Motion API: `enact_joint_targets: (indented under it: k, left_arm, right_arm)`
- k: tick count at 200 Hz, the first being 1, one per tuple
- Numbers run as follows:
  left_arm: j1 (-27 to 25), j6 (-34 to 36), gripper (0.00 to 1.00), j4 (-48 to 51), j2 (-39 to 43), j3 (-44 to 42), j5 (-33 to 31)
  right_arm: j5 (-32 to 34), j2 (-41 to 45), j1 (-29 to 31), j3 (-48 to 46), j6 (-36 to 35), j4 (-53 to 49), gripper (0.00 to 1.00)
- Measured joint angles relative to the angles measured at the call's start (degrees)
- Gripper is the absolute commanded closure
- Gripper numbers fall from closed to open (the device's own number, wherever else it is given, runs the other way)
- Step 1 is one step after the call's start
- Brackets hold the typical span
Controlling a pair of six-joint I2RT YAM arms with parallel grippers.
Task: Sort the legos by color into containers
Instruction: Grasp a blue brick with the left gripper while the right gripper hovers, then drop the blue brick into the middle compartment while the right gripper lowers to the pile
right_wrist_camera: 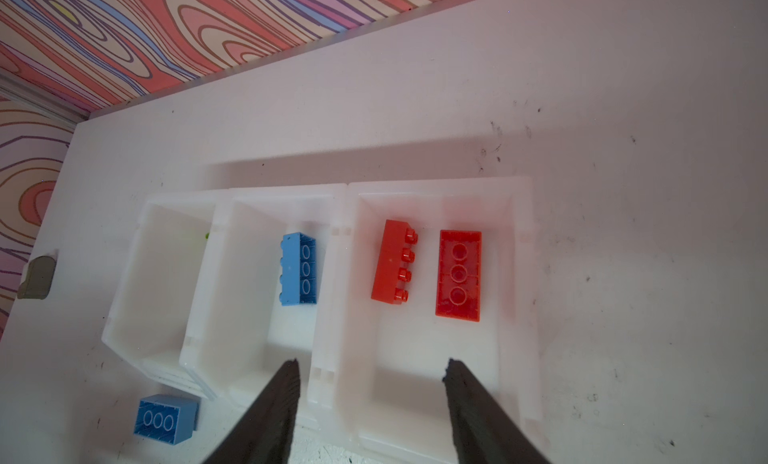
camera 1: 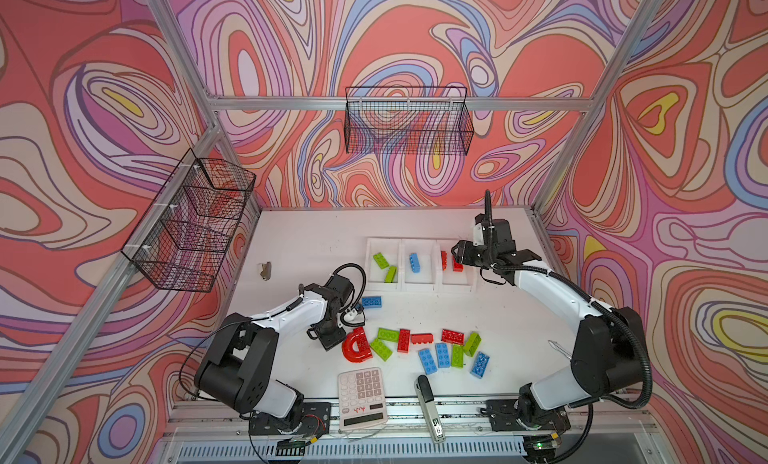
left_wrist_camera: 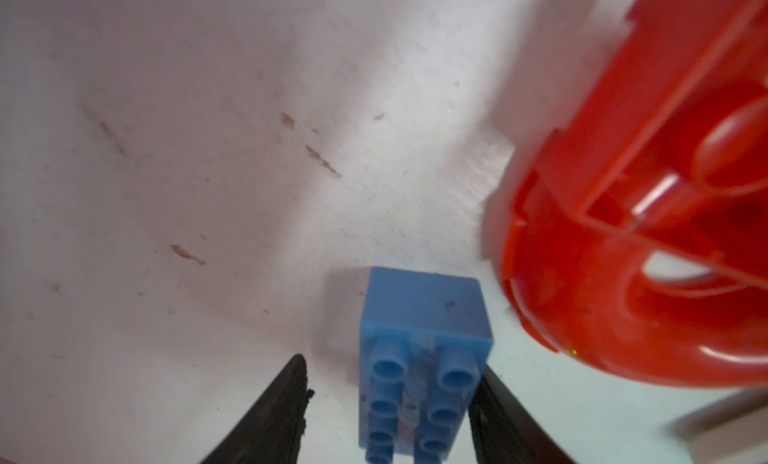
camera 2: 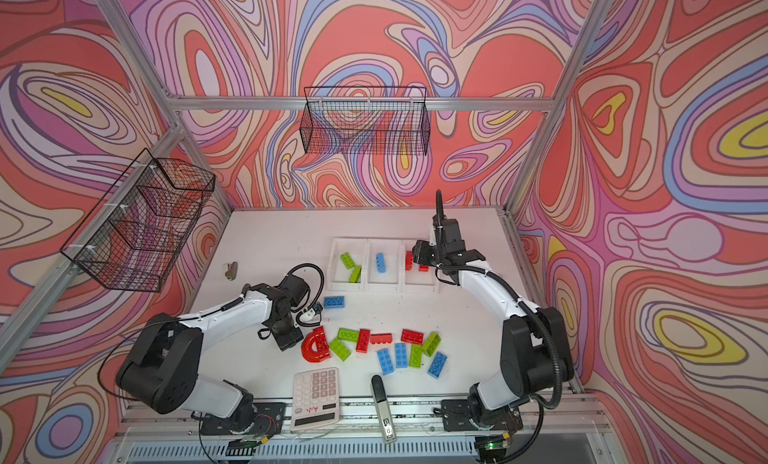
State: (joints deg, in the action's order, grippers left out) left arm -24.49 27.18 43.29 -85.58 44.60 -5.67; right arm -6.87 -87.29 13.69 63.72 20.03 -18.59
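Not far along, I'd say. Five legos sit sorted in the containers (right_wrist_camera: 524, 275). The green pair (camera 1: 380, 260) is in the bin farthest from the right jaws, a lone blue one (right_wrist_camera: 297, 269) in the middle bin, and the red pair (right_wrist_camera: 390, 260) just ahead of those jaws. The right jaws hang spread and empty over the red bin's near end. The left jaws straddle a blue brick (left_wrist_camera: 422, 350) low at the table (left_wrist_camera: 166, 192), one finger against it and a gap on the other side, so it is not yet pinched. The red arch (left_wrist_camera: 623, 233) lies just beside them. A second blue brick (camera 1: 371, 302) and roughly a dozen mixed bricks (camera 1: 442, 355) are unsorted.
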Motion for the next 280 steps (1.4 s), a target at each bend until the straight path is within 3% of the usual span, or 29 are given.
enact_joint_targets:
  k: [53, 85, 143, 185, 228, 280]
  left_arm:
    - [-0.13, -0.48, 0.74, -0.98, 0.22, 0.76, -0.24]
    - [-0.22, -1.79, 0.78, -0.68, 2.45, 4.52, 1.60]
    - [-5.46, -7.80, 0.77, -2.93, 1.68, 26.21, 3.17]
    - [-10.36, -14.38, 0.74, -9.09, -11.80, 42.49, 6.03]
    - [-13.18, -18.78, 0.63, -10.36, -29.51, 58.47, 6.05]
    - [-13.53, -23.04, 0.24, -11.47, -36.94, 66.53, 6.34]
  right_arm:
    - [0.39, 0.17, -0.17, -0.04, 0.00, -0.31, 0.41]
    - [0.96, 0.61, -0.20, -0.07, -0.02, -0.96, 0.41]
    - [1.51, 3.17, -0.24, -0.74, 0.46, -1.53, 0.42]
    - [0.79, 3.61, -0.24, -3.41, 1.49, -2.21, 0.41]
    - [0.37, 6.27, -0.26, -5.79, 1.38, -7.52, 0.38]
    - [2.36, 13.77, -0.26, -10.16, 5.70, -15.89, 0.34]
